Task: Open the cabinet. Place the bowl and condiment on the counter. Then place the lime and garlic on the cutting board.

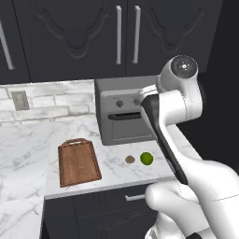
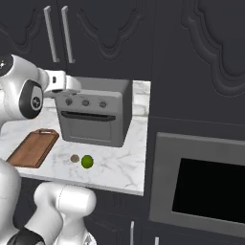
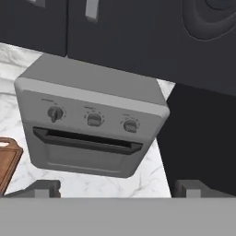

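Two small things, the lime and the garlic, lie just beside each other on the white marble surface, in front of a grey toaster oven and well apart from the cutting board, which sits bare to their left with its handle slot toward the tiled wall. Neither has been moved onto the board, and that looks sensible, since the task begins overhead: the cabinet above the surface has both carved doors closed, its two silver bar handles hanging side by side at the seam. The bowl and the bottle of condiment are presumably behind those doors, which would explain why the surface carries only the oven, the board and the two small items. The gripper is spread wide and holds nothing; in the hand view its two dark tips stand far apart at the bottom, looking at the oven's three knobs and door slot, with the lower ends of the handles just at the top edge. That pose suggests the arm is raised in front of the oven and not yet lined up with a handle. My judgement is that the task is at its very start, with opening a door as the step in hand.
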